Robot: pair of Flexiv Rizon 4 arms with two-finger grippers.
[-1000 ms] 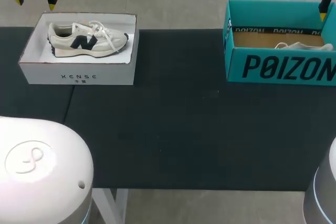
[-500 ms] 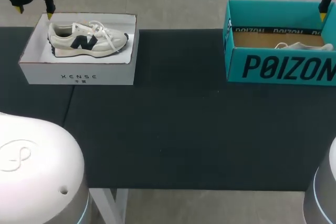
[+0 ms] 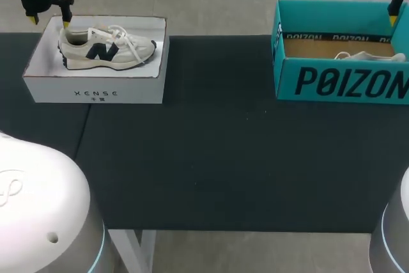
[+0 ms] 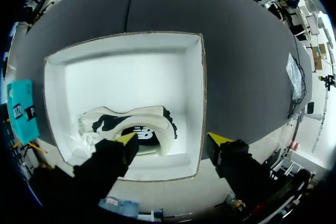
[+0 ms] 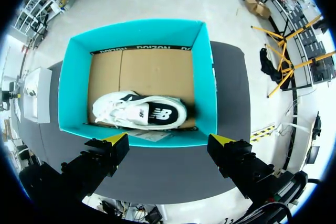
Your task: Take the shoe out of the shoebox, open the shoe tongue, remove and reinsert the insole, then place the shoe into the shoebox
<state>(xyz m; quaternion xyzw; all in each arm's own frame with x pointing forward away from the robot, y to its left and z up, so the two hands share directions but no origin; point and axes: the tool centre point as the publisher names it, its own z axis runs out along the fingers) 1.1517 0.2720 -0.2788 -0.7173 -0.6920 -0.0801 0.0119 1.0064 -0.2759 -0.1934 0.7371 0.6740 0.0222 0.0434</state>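
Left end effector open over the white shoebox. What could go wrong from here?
1. The left end effector straddles the white shoebox wall: one fingertip is over the shoe heel, the other outside the box. Descending like this, it may hit the rim or pinch wall and heel together.
2. The loose laces could snag when lifting.

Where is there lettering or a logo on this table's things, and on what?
Large black capitals: near outer wall of the teal cardboard shoebox.
Black band of small lettering: its far inner wall; too small to read.
Small dark lettering with tinier marks beneath: near wall of the white cardboard shoebox.
Dark letter logo: side of the cream sneaker inside it.
Logo on the dark insole of the white sneaker in the teal box; blurred.
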